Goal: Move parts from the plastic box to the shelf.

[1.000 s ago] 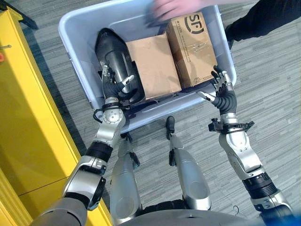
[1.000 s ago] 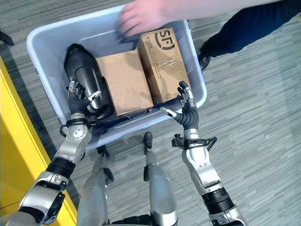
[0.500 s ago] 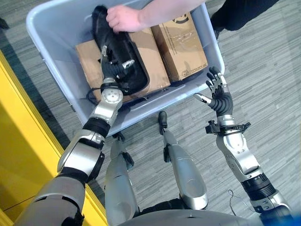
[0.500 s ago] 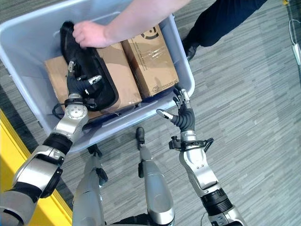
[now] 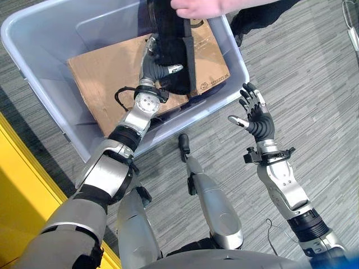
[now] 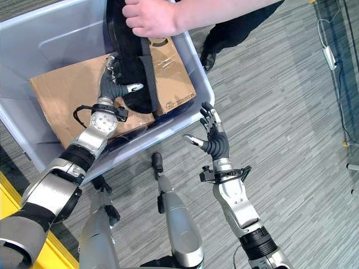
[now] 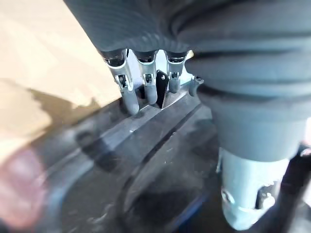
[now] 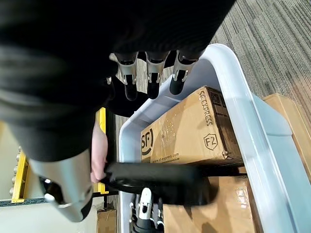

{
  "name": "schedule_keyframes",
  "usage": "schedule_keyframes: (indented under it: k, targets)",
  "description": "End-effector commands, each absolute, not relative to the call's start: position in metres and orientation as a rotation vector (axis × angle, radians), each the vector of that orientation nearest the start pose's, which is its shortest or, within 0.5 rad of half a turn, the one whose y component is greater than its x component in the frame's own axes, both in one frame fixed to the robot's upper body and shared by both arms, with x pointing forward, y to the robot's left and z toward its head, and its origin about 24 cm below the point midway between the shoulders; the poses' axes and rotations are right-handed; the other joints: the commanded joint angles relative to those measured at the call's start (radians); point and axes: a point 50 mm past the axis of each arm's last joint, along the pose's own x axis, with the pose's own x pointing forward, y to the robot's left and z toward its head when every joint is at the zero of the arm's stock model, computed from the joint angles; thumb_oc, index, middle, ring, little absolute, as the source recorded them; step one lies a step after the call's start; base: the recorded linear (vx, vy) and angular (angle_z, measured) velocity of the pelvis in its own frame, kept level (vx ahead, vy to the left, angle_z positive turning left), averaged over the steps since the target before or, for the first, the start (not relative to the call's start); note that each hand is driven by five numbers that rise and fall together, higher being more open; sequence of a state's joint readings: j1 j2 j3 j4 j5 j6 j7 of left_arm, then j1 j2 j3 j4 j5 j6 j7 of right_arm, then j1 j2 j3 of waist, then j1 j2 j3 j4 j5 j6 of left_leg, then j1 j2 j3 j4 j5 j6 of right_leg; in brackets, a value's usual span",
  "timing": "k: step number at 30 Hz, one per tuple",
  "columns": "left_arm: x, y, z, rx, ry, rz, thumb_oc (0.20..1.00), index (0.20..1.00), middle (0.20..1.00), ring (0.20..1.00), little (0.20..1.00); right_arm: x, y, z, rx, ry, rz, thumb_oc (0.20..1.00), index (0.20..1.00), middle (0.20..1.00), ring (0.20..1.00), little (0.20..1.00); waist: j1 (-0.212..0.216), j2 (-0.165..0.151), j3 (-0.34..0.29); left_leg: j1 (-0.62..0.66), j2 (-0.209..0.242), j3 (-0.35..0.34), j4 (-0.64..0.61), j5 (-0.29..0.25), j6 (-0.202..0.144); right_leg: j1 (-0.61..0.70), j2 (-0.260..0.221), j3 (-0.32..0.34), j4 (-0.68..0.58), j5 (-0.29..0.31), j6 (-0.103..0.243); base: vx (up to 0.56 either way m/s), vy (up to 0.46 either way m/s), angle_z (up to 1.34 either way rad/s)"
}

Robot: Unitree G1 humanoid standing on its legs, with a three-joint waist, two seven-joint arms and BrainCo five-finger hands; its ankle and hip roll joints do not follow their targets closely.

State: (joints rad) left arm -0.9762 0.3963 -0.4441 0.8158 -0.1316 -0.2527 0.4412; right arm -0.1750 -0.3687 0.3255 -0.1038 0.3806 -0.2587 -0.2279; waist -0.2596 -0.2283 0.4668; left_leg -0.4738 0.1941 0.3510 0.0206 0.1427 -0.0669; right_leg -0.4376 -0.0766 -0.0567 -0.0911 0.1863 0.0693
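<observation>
Grey striped carpet (image 5: 314,84) lies under a pale plastic box (image 5: 33,33). Inside it, a black part (image 6: 132,67) stands tilted over two cardboard boxes (image 5: 106,73), with the left hand (image 5: 154,64) pressed against its lower side, fingers straight against it. Above that hand, a person's hand (image 6: 148,17) grips the part's top. Outside the box's near wall, the right hand (image 6: 210,137) hovers with fingers spread, holding nothing.
</observation>
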Motion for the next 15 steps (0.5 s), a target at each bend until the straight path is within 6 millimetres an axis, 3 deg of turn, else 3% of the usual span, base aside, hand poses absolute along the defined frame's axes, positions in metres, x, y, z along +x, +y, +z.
schedule_keyframes:
  k: [1, 15]
  targets:
    - [0.391, 0.182, 0.145, 0.479, -0.268, 0.227, 1.000, 1.000, 1.000, 1.000, 1.000, 0.260, -0.153, 0.150, 0.115, -0.562, 0.134, 1.000, 1.000, 1.000, 1.000, 1.000, 0.004, 0.039, 0.010, 0.041, 0.021, -0.034, 0.084, -0.106, -0.062, 0.036, -0.066, 0.012, 0.141, -0.132, 0.101, 0.00, 0.000, 0.00]
    - [0.357, 0.160, 0.136, 0.220, -0.392, 0.165, 1.000, 1.000, 1.000, 1.000, 1.000, 0.259, -0.162, 0.150, 0.109, -0.562, 0.089, 1.000, 1.000, 1.000, 1.000, 1.000, 0.057, 0.070, 0.008, 0.077, -0.001, -0.049, 0.060, -0.107, -0.053, 0.080, -0.080, -0.005, 0.127, -0.142, 0.099, 0.00, 0.001, 0.01]
